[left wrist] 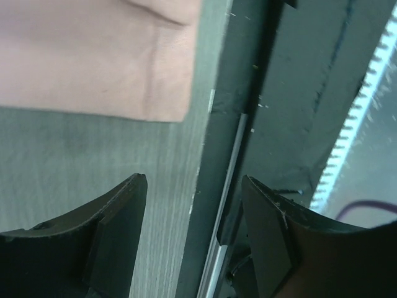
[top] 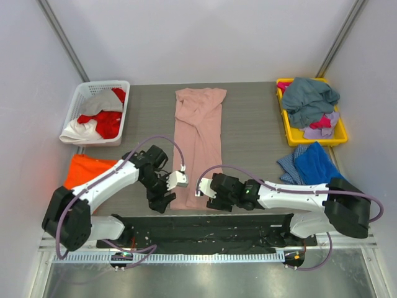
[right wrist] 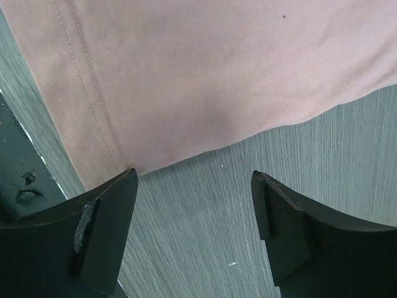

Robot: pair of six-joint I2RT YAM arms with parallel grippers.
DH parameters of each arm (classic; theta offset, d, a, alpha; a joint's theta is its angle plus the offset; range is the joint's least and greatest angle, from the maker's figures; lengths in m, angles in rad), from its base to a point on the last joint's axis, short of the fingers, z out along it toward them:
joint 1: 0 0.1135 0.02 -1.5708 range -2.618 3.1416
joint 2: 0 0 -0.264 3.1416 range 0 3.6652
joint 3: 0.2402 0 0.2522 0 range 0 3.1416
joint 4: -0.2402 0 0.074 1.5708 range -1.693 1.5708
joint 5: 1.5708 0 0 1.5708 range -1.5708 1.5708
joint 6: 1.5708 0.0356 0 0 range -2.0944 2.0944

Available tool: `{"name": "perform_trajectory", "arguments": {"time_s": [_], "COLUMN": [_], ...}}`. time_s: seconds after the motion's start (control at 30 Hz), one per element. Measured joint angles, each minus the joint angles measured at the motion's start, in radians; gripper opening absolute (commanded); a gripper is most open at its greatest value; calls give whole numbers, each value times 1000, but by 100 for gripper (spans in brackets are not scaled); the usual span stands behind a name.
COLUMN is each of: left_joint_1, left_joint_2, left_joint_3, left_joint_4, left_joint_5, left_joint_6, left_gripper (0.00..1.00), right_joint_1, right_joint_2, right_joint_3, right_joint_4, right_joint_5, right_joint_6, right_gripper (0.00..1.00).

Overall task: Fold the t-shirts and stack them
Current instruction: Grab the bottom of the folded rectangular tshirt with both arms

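The pink t-shirt (top: 198, 139) lies flat down the middle of the bench (top: 254, 124). It is folded lengthwise into a long narrow strip, with its hem at the near edge.

The left tool (left wrist: 193, 179) hangs low by the near left corner of that hem. Its jaws stand wide apart with nothing between them, only bare bench and the bench's edge. The right tool (right wrist: 193, 177) sits at the near right corner, open even wider and empty. One fingertip (right wrist: 118, 186) is just at the fabric's edge, though I cannot tell whether it touches.

An orange t-shirt (top: 87, 169) lies at the near left. A blue t-shirt (top: 316, 162) lies on the right. Beyond it a grey-teal t-shirt (top: 310, 96) is heaped in a yellow tray (top: 313, 142). A white basket (top: 102, 85) at the far left holds a red t-shirt (top: 108, 124) and a white t-shirt (top: 80, 130).
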Motion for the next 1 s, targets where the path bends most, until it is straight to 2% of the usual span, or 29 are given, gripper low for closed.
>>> {"name": "perform_trajectory", "arguments": {"time_s": [0.17, 0.4, 0.73, 1.0], "left_joint_1": [-11, -17, -36, -42], "left_joint_2": [192, 237, 319, 365], "left_joint_3": [36, 37, 87, 109], "left_joint_4": [-34, -15, 84, 95], "left_joint_5": [47, 55, 21, -5], "left_joint_6": [75, 82, -66, -150], "left_gripper": [67, 67, 65, 64], "right_joint_1": [0, 0, 0, 0], "right_joint_2": [5, 5, -43, -89], "right_joint_3": [0, 0, 0, 0], "right_joint_4": [0, 3, 3, 2], "right_joint_5": [7, 10, 10, 4], "right_joint_6": [0, 0, -1, -6], "right_gripper": [80, 80, 80, 80]}}
